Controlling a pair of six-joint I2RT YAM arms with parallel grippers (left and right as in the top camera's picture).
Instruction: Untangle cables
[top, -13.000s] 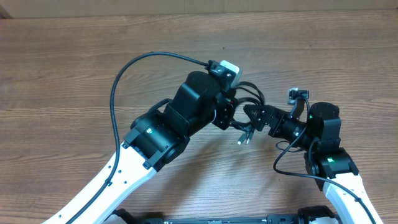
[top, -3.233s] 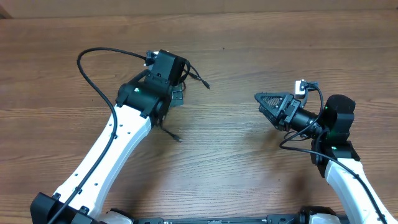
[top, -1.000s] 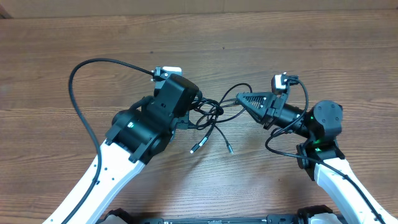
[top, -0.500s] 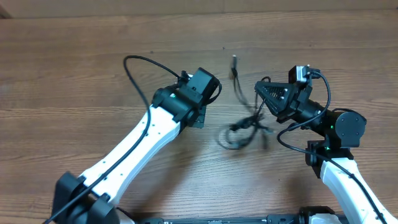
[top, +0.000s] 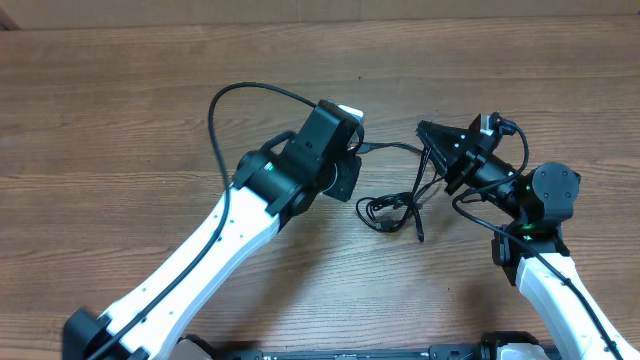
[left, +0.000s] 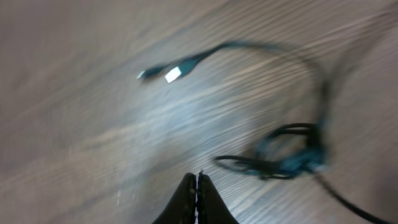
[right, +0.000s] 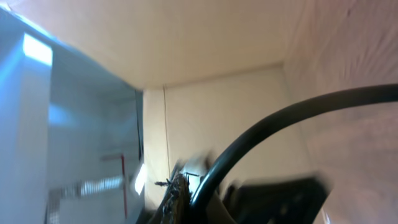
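a: overhead first. where are the cables?
b: hanging in the air from the right gripper, between the two arms. small knotted loop cluster in the middle, one strand runs up and left toward the left arm, one loose end trails down to the right of the knot.
a: right gripper?
b: just above and right of the knot, pointing up-left. a strand rises from the knot to it. fingers look like one closed wedge from here.
a: left wrist view?
b: blurry. left gripper has its tips pressed together with nothing between them, hovering over bare wood. the knot sits to the right of the tips, apart from them. a pale plug and a second small tip lie side by side at the end of a strand, upper left.
a: right wrist view?
b: camera is tilted up at wall and ceiling, wooden table at the right. fingertips meet in a point at the bottom, and a dark cord runs straight into them. i read that as pinched on a cable strand, though it's soft focus.
a: progress?
b: partial, i'd say. some ends are spread out, but the loops in the middle are knotted together. separating them is what's left.
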